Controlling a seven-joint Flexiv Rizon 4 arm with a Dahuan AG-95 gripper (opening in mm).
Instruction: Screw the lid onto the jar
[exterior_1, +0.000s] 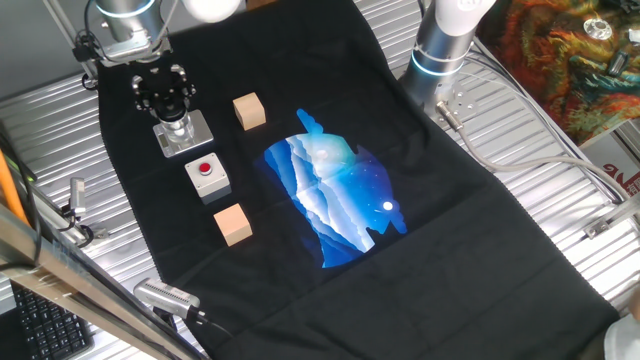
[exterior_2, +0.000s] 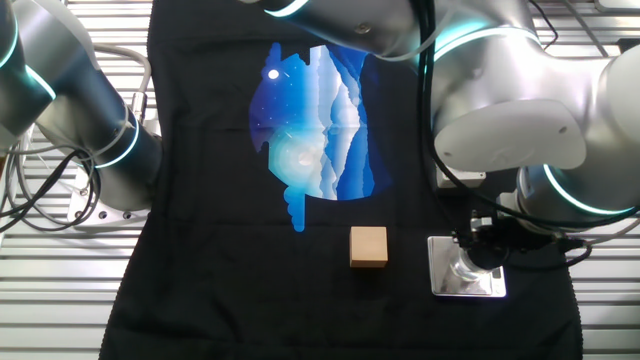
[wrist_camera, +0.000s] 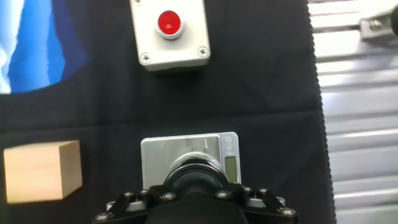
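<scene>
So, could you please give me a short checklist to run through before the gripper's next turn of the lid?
1. Gripper over the jar: ok.
2. Lid sits on top of the jar: ok.
3. Fingers closed on the lid: cannot tell, contact hidden.
4. Lid threads engaged squarely: cannot tell.
5. Base plate flat on the black cloth: ok.
6. Nearest wooden cube and button box apart from the jar: ok.

Black cloth (exterior_1: 480, 240) covers the ribbed metal table (exterior_1: 560, 200)

The arm (exterior_2: 500, 90) has glossy silver-grey rounded links with glowing cyan rings at the joints. The black gripper (exterior_1: 166, 95) carries a row of small silver screws just behind its fingertips.
</scene>
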